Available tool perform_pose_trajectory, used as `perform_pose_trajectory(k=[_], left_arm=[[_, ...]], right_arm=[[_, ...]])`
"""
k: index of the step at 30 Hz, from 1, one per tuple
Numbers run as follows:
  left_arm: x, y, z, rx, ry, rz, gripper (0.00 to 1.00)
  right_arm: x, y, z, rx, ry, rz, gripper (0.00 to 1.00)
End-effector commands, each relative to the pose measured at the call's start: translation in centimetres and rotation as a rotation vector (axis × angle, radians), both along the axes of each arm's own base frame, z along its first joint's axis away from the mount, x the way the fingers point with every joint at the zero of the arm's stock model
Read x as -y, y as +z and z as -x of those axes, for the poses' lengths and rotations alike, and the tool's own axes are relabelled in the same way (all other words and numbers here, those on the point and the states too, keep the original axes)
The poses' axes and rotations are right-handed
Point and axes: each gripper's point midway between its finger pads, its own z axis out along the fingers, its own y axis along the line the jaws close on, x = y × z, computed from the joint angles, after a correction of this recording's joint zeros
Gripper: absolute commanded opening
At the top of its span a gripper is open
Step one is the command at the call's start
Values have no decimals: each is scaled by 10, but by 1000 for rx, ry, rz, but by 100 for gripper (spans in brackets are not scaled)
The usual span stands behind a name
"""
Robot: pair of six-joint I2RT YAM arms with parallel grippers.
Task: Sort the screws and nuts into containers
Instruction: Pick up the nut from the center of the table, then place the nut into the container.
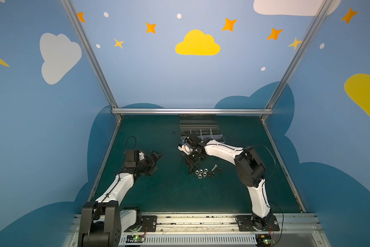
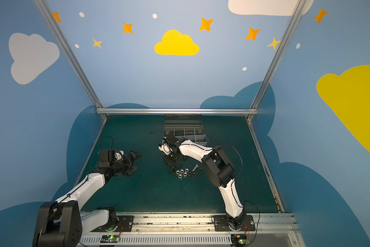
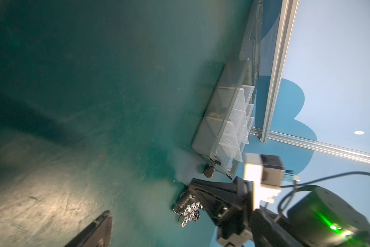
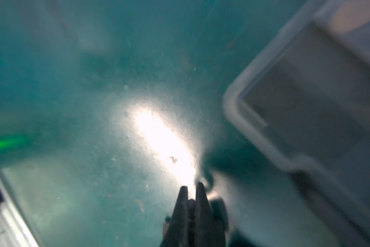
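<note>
Several silver nuts (image 1: 202, 172) (image 2: 183, 172) lie bunched mid-table, with a long silver screw (image 1: 214, 167) and short black screws (image 1: 195, 166) beside them. The grey organiser box with its containers (image 1: 209, 133) (image 3: 222, 119) stands behind them, lid up. My right gripper (image 1: 190, 164) (image 4: 192, 185) points down at the pile's left end, in front of the box. Its fingers stand close together on a small dark rounded piece (image 4: 191, 202) that looks like a black screw. My left gripper (image 1: 159, 161) (image 2: 138, 161) hovers open and empty well to the left of the pile.
One black screw (image 3: 208, 171) lies in front of the box. The clear lid (image 1: 198, 122) leans toward the back rail (image 1: 192, 111). Metal frame rails edge the green mat (image 1: 169, 192) on both sides. The right wrist view is blurred.
</note>
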Motion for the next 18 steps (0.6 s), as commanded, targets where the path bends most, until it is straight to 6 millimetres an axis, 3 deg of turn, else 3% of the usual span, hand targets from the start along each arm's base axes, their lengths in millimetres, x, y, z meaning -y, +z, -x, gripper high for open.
perform_pose_trajectory(k=[1, 4, 7, 13, 18], left_arm=[[-2, -1, 3, 3, 4, -14, 100], [-3, -2, 3, 4, 7, -15, 100], [-4, -2, 2, 5, 9, -15, 100], [-3, -2, 3, 3, 8, -12, 100], [-3, 0, 2, 9, 9, -9, 100]], right_arm=[[-3, 61, -13, 49, -4, -150, 0], [6, 86, -34, 88, -39, -208, 0], [18, 98, -61, 145, -89, -207, 0], [37, 100, -112, 237, -172, -154, 0], [48, 86, -148, 304, -232, -77, 0]])
